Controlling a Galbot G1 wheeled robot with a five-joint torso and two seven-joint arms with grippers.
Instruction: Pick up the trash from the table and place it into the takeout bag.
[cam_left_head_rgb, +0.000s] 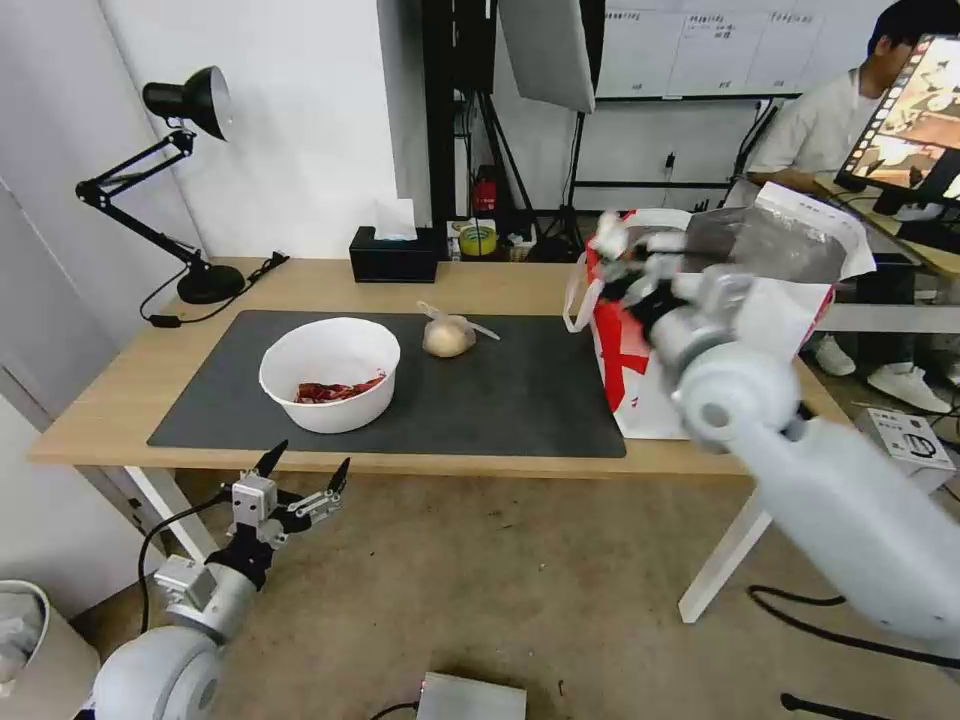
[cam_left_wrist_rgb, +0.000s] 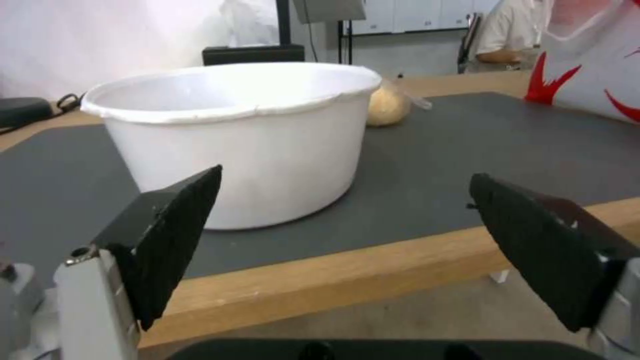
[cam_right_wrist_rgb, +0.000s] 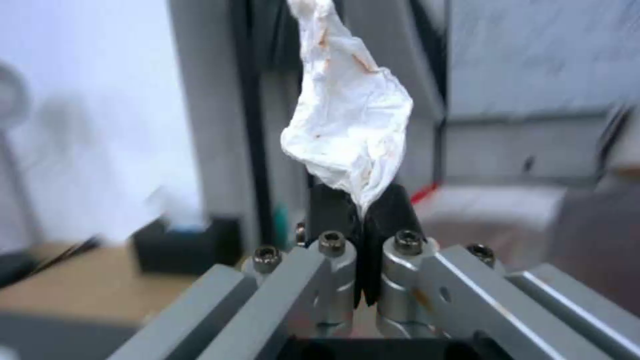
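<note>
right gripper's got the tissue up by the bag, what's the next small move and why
Probably carry the crumpled white tissue a little further over the takeout bag mouth and lower it before opening. The right gripper is shut on the tissue, raised near the bag's near rim rather than clearly above the foil-lined opening. The left gripper waits open at the table edge.

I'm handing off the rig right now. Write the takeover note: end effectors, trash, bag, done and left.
Right end effector: shut on the crumpled tissue, raised beside the takeout bag at the table's right end.
Left end effector: open, empty, low in front of the table's near edge, facing the white bowl.
On the mat: bowl with red scraps, knotted bag of beige food.
Left: tissue, bowl and knotted bag into the takeout bag.
</note>
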